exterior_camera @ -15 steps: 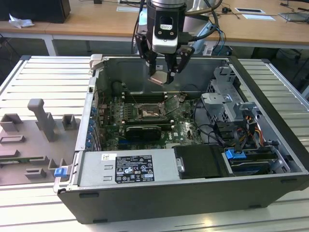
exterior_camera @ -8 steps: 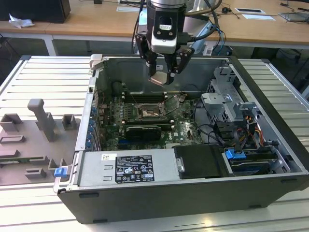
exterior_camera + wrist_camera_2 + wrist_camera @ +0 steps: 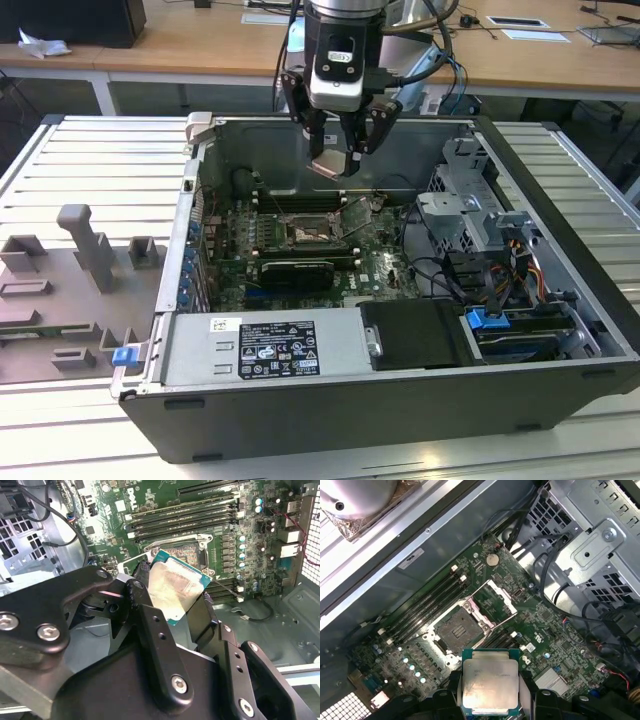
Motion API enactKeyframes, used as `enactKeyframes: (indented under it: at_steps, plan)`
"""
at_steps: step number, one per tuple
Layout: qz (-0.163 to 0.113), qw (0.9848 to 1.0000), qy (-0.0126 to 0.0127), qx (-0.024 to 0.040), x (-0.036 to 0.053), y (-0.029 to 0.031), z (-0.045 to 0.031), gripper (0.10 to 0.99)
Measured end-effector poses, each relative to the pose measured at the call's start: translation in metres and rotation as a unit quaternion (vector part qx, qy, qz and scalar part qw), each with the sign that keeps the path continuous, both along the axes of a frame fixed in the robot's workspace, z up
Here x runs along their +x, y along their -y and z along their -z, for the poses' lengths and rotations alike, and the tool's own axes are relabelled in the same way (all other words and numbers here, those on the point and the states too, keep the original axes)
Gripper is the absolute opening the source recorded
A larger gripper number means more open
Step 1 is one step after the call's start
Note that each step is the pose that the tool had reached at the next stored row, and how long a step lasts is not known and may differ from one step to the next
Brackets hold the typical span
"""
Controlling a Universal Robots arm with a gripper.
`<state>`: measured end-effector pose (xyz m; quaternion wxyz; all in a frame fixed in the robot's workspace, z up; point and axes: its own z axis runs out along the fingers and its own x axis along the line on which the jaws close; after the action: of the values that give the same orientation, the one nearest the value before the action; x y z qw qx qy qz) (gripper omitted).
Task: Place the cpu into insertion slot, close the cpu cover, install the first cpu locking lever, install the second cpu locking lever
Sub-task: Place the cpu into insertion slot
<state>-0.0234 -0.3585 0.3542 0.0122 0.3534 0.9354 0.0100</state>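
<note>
My gripper point(image 3: 333, 158) hangs above the green board inside the open computer case point(image 3: 560, 250), shut on the cpu point(image 3: 330, 165). The cpu point(image 3: 490, 682) is a small square chip with a pale metal face, and a black finger point(image 3: 452, 690) presses each of two opposite edges. Below it the insertion slot point(image 3: 457, 630) lies open, a dark square with a silvery rim. The cpu cover point(image 3: 495, 597) stands swung up beside the slot. In the second wrist view the tilted cpu point(image 3: 172, 587) hides part of the insertion slot point(image 3: 187, 555).
Long black memory slots point(image 3: 427, 605) run beside the socket, and a black card point(image 3: 295, 272) lies just in front of it. A metal drive cage point(image 3: 465, 215) with cables fills the exterior view's right. Grey fixtures point(image 3: 90, 250) stand on the table at the exterior view's left.
</note>
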Motion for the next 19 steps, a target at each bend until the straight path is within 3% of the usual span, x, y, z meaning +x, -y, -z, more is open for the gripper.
enactKeyframes:
  at_steps: [19]
  plan:
    - [0.032, 0.9995, 0.0, -0.0054, -0.0001, -0.0025, 0.0015, 0.541]
